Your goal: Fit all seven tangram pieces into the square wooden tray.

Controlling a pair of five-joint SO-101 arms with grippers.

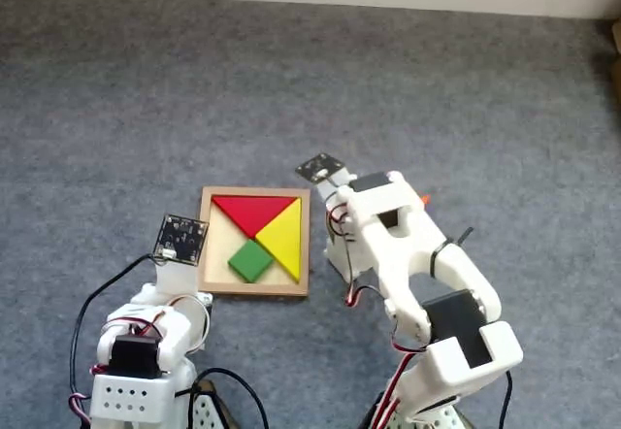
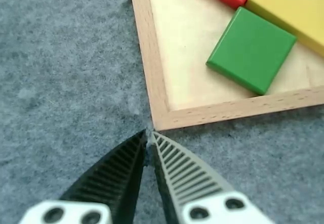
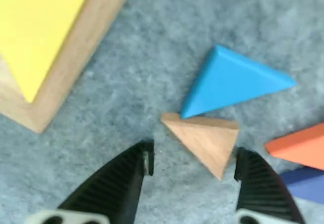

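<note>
One tray (image 1: 254, 193); three pieces in it: one red triangle (image 1: 254, 212), one yellow triangle (image 1: 281, 240), one green square (image 1: 251, 261); four pieces on the carpet (image 1: 437, 89): one blue triangle (image 3: 230, 82), one wood triangle (image 3: 205, 138), one orange piece (image 3: 298, 145), one dark blue piece (image 3: 304, 183); seven pieces in all; four triangles; one square.

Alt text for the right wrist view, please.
The right hand, open, straddles a plain wooden triangle on grey carpet. A blue triangle lies next to it, an orange piece farther off, and the tray corner holds a yellow piece.
</note>
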